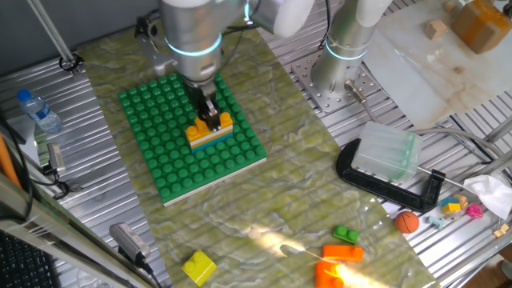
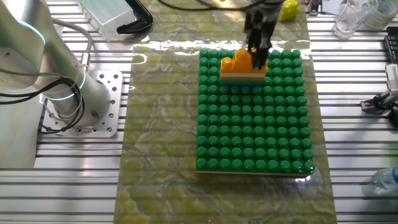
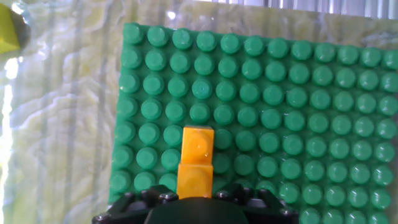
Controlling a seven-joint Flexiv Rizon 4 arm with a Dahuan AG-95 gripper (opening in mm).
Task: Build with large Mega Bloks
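A green studded baseplate [image 1: 168,152] lies on the mat; it also shows in the other fixed view [image 2: 255,130] and the hand view [image 3: 280,112]. Near its edge stands a small stack: a yellow-orange brick [image 1: 198,128] on thin cyan and white layers [image 2: 239,78]. My gripper [image 1: 210,120] comes straight down on the yellow-orange brick [image 2: 231,63] and grips its one end. In the hand view the brick [image 3: 197,158] runs under the gripper body, and the fingertips are hidden.
Loose bricks lie at the mat's near edge: yellow [image 1: 198,266], green [image 1: 346,234], orange [image 1: 342,253]. The yellow one also shows in the hand view [image 3: 9,31]. A black clamp [image 1: 384,182] and a clear box [image 1: 388,152] sit to the right, a water bottle [image 1: 38,110] to the left.
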